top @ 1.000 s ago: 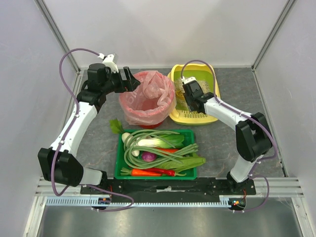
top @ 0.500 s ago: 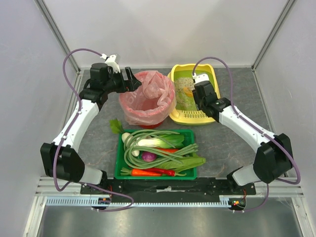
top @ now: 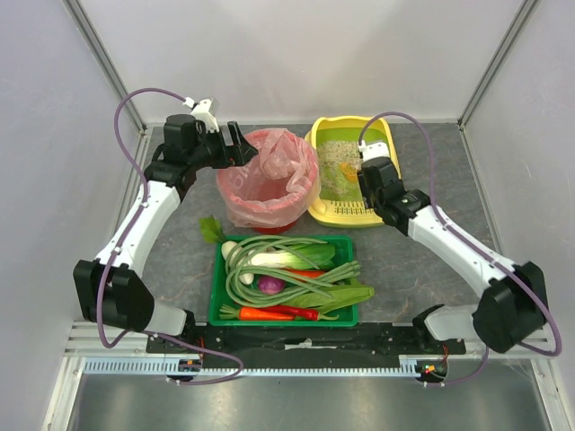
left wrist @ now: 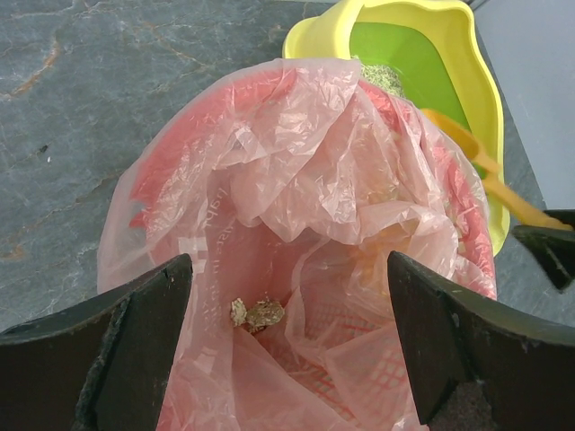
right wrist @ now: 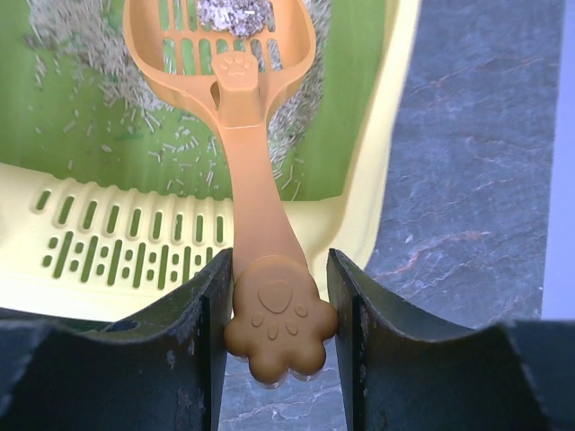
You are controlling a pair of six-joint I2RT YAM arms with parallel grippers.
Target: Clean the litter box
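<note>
Right gripper (right wrist: 277, 296) pinches orange scoop (right wrist: 244, 171) by paw handle, head w/ grey litter over litter box (top: 346, 214), beside pink-bagged bin (left wrist: 180, 171). Left gripper (left wrist: 287, 350) spread above bin; only its wrist cam shows clump (left wrist: 258, 312) inside.

bin (top: 268, 180) left of litter box (top: 341, 214) | scoop (right wrist: 252, 180) inside | vegetable tray (top: 216, 287) in front

Yellow litter box (top: 352, 214) lined green, orange scoop (right wrist: 257, 184) stamped with paw prints, translucent pink bag (left wrist: 296, 153), grey veined table (left wrist: 81, 81)
</note>
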